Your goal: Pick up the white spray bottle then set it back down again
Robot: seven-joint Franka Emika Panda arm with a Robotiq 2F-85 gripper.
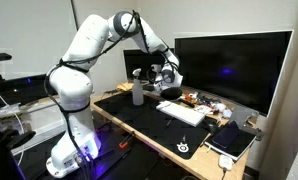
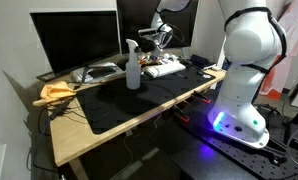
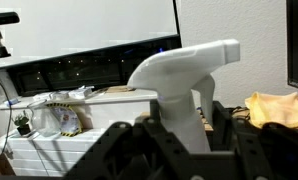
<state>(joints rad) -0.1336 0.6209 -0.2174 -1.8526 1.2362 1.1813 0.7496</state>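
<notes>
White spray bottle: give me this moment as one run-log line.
gripper: shut on white spray bottle | bottle: upright over black desk mat | lifted: cannot tell

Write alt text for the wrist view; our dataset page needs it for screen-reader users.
A white spray bottle fills the centre, trigger head on top, its body gripped lower down by the dark gripper. Behind it are a monitor and, at the right, a yellow cloth.
</notes>
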